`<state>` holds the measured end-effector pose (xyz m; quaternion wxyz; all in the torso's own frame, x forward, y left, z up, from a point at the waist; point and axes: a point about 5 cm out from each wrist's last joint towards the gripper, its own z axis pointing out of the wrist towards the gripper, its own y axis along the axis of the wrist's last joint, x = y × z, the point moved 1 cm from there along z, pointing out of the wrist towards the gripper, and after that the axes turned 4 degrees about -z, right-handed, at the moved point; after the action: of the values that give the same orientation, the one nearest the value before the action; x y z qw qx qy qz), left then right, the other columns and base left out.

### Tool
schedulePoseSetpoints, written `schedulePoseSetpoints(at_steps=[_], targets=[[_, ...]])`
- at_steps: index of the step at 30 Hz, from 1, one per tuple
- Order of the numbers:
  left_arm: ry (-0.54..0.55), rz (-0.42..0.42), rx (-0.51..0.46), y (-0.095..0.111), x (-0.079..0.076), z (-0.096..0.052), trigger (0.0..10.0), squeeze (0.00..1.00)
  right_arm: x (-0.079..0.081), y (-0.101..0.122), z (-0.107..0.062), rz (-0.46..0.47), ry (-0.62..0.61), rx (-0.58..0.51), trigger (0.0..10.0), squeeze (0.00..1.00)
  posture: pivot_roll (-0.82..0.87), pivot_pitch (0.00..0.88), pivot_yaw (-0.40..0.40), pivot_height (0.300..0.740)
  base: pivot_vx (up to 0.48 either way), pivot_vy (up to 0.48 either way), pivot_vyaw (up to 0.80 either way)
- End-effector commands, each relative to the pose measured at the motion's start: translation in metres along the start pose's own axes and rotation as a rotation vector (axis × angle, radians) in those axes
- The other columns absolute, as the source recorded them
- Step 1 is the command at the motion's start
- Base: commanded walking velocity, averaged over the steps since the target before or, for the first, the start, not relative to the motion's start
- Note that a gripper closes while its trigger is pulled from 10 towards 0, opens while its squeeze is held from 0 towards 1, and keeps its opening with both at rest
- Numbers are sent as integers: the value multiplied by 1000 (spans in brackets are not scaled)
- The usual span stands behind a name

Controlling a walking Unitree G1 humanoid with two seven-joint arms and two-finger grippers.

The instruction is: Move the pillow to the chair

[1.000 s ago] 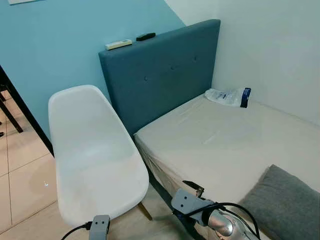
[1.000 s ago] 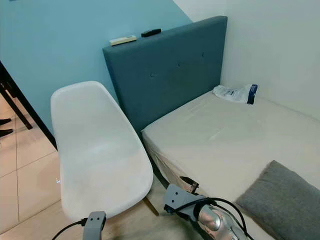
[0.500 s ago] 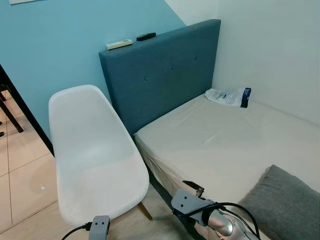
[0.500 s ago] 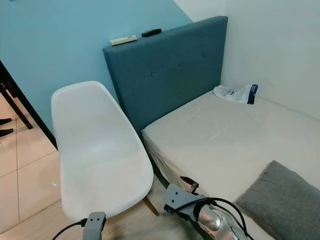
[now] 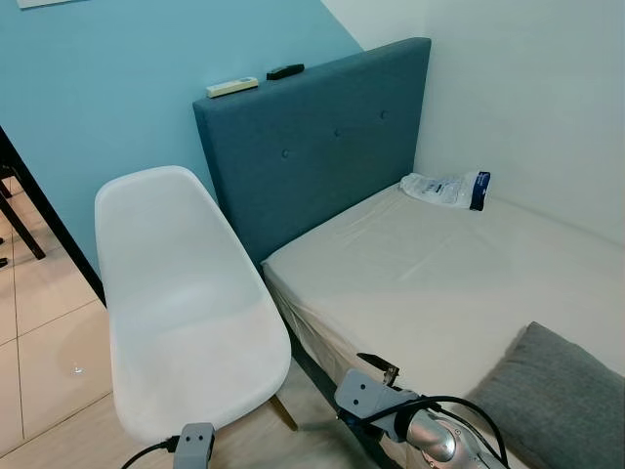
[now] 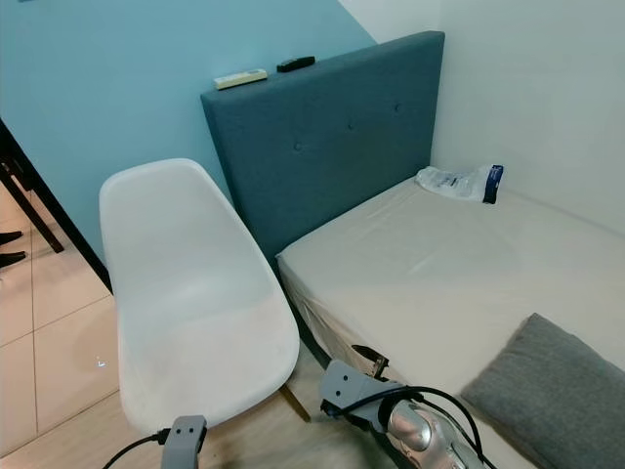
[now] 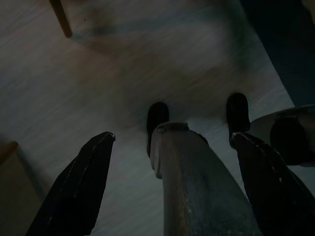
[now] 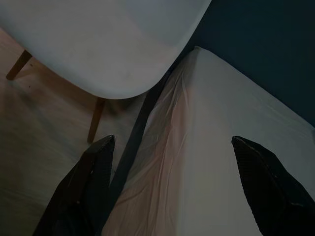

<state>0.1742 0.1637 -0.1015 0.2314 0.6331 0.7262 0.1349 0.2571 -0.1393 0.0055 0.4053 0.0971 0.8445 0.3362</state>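
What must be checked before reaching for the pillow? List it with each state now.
1. Pillow lying free on the bed: ok.
2. Chair seat bare: ok.
3. Right gripper open, over the bed edge: ok.
4. Left gripper open, holding nothing: ok.
5. Bag apart from the pillow: ok.
6. Whole pillow in view: not ok, cut off by the frame.

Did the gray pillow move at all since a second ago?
No. The gray pillow lies at the same spot on the bed, just as far from the blue headboard as before.
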Motion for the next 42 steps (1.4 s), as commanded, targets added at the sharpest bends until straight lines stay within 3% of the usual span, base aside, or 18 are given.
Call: schedulePoseSetpoints(at_steps=[1,26,42], targets=[[3,8,9,-3,1,0,10000,0,3,1,-1,9,7,-9,10000,0,-139,7,55,740,0,0,0],[-16,22,12,-2,-6,1,10000,0,2,-10,-7,14,10,9,10000,0,-168,0,33,740,0,0,0],[-23,17,38,-13,-8,0,10000,0,-1,-17,-15,19,5,17,10000,0,-213,0,40,740,0,0,0]])
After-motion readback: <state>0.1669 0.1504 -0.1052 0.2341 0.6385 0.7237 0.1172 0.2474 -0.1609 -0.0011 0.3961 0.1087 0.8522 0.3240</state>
